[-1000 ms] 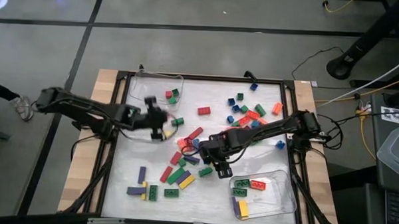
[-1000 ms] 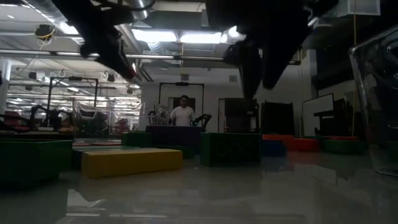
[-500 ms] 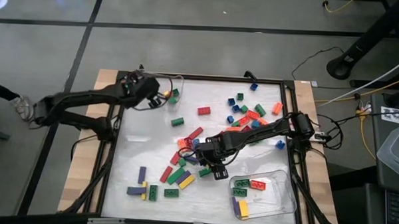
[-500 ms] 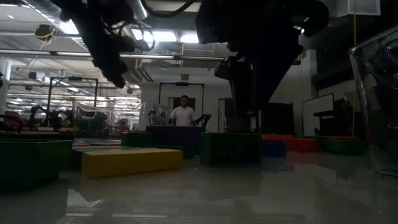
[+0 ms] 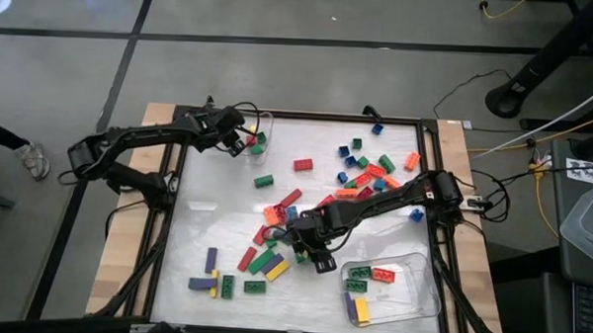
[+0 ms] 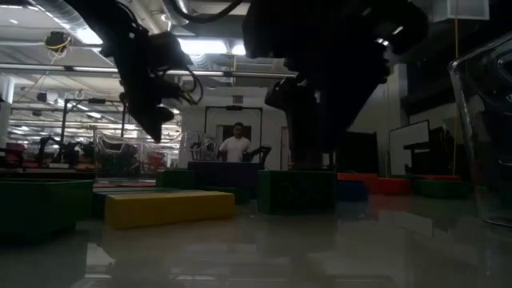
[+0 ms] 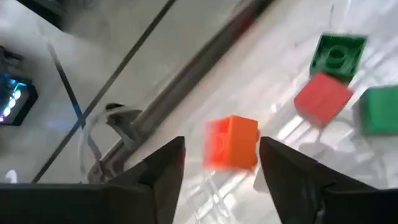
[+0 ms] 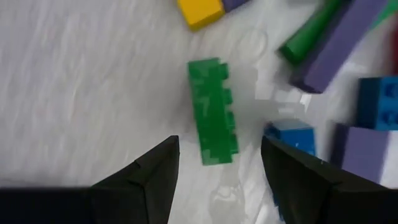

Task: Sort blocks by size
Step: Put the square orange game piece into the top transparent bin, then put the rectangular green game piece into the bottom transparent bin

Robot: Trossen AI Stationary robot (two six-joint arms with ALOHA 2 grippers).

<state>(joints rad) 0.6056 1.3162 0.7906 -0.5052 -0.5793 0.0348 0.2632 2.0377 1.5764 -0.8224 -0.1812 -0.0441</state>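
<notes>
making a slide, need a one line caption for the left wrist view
Left gripper open over the clear tray, an orange block between its fingers.

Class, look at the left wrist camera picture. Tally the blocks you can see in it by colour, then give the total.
Orange block: 1
Red block: 1
Green blocks: 2
Total: 4
</notes>
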